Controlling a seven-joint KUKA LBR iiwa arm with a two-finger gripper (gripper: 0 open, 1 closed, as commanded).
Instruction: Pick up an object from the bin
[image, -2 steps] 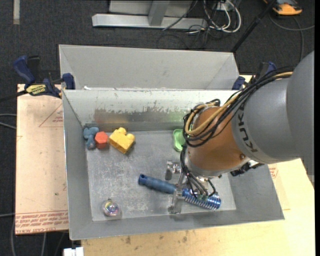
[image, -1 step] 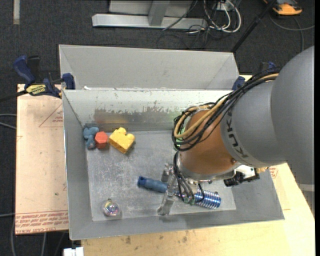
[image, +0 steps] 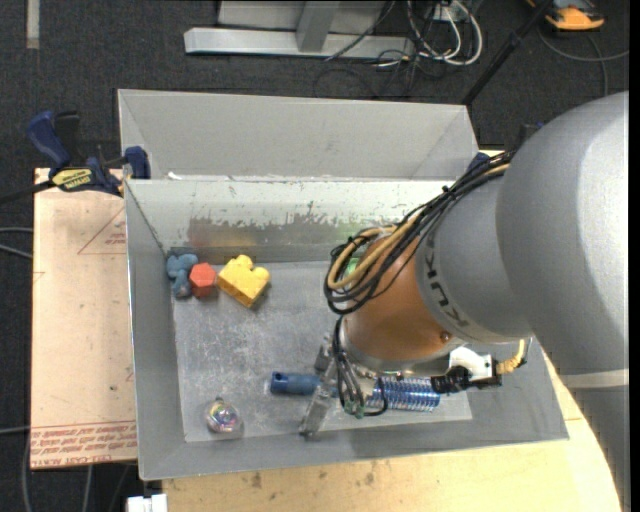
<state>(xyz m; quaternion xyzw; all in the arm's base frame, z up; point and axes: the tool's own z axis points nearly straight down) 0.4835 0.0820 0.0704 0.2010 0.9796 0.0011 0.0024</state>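
Observation:
My gripper (image: 318, 405) hangs low over the front middle of the bin floor, under the orange wrist cover. A small blue cylinder-shaped piece (image: 291, 384) lies flat just to its left, its right end touching or nearly touching the gripper. A blue ribbed object (image: 409, 396) lies just right of the gripper, partly hidden under the wrist. A clear, glittery ball (image: 222, 417) rests near the front left corner, well apart from the gripper.
At the back left stand a yellow block (image: 244, 279), a small orange-red block (image: 204, 279) and a grey-blue lump (image: 181, 272) in a row. A green thing (image: 349, 247) peeks out behind the arm, which covers the bin's right half.

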